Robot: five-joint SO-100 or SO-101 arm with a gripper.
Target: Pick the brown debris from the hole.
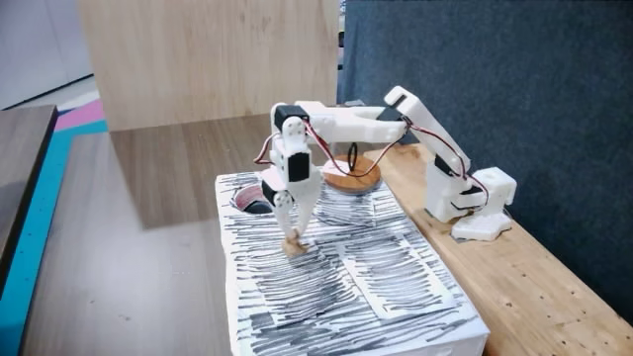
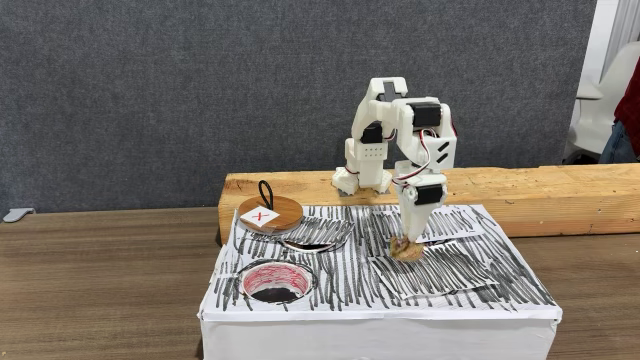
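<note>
The hole [image 2: 273, 284] is sitting closest to the camera in a fixed view, a dark round opening with a pinkish rim near the front left corner of the white striped box [image 2: 470, 295]. Over to its right, well apart from it, the gripper [image 2: 407, 247] is pointing straight down with its fingers pinching the brown debris [image 2: 406, 251], which is touching the box top or just above it, can't tell. Behind the hole, the wooden disc [image 2: 270, 212] with its black loop handle is resting at the back left, lying flat in front of the wooden beam [image 2: 560, 195].
</note>
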